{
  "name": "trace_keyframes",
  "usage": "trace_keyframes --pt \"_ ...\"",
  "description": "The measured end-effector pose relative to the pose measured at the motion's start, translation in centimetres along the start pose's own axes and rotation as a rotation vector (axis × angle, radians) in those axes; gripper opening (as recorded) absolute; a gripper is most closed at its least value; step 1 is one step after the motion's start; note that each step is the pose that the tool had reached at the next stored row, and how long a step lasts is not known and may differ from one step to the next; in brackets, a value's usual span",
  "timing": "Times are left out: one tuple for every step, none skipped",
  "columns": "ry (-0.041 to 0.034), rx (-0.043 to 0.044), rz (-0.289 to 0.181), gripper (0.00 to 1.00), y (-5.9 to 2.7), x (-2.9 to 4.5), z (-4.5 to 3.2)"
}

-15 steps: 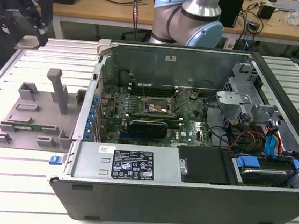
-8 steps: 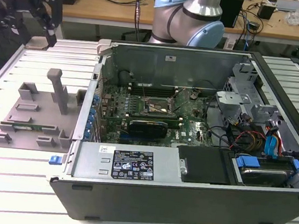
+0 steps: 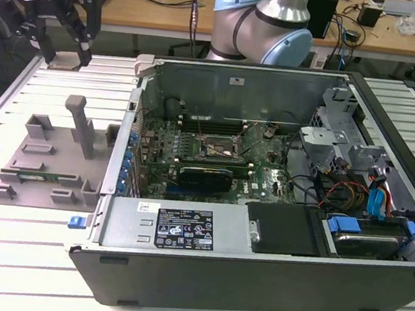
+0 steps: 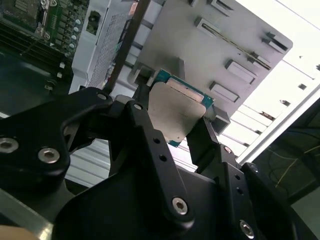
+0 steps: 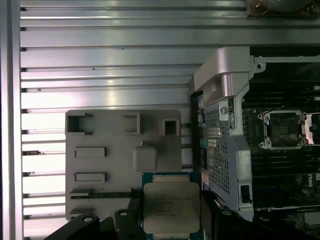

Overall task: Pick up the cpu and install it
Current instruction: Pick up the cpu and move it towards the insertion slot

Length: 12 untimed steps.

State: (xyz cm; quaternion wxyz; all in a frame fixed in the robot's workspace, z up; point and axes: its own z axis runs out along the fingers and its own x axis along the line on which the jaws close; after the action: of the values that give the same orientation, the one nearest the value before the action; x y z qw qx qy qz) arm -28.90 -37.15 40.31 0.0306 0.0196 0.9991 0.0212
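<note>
The cpu [image 5: 170,206] is a flat square chip with a silver top and a thin blue-green rim. My gripper [image 5: 171,220] is shut on it, one black finger [image 4: 141,100] on each side, as both wrist views show. The silver face of the cpu [image 4: 176,111] fills the gap between them. In the exterior view the gripper [image 3: 64,53] hangs high at the far left, over the slatted table behind the grey fixture [image 3: 42,159], with the pale cpu [image 3: 67,61] at its tips. The motherboard socket [image 3: 219,151] lies inside the open computer case, to the exterior view's right of the gripper.
The open computer case [image 3: 256,258] takes up the middle and right of the table, its metal side wall [image 5: 227,150] standing between the fixture [image 5: 115,160] and the socket [image 5: 284,129]. Cables and drive bays [image 3: 368,196] crowd the case's right side. The arm's base [image 3: 264,19] stands behind.
</note>
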Motion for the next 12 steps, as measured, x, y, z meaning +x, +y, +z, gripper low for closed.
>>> trace_keyframes --pt "0.0 0.0 0.0 0.54 0.01 -0.27 0.02" --pt "-0.0001 0.0 0.0 0.54 0.02 -0.43 0.03" --pt "-0.0001 -0.0001 0.0 0.54 0.03 -0.68 0.05" --pt "-0.0001 0.0 0.0 0.54 0.03 -0.88 0.06" --pt "-0.0001 -0.0001 0.0 0.54 0.04 -1.04 0.07" --pt "-0.0001 0.0 0.0 0.54 0.05 -1.27 0.08" --pt "0.0 0.0 0.0 0.54 0.06 -1.46 0.09" --pt "0.0 0.0 0.0 0.54 0.06 -1.61 0.1" --pt "0.0 0.0 0.0 0.54 0.07 -1.85 0.12" --pt "0.0 -0.0001 0.0 0.54 0.08 -1.99 0.13" --pt "0.0 0.0 0.0 0.54 0.08 -2.16 0.13" --pt "-0.0001 0.0 0.0 0.54 0.09 -2.32 0.15"
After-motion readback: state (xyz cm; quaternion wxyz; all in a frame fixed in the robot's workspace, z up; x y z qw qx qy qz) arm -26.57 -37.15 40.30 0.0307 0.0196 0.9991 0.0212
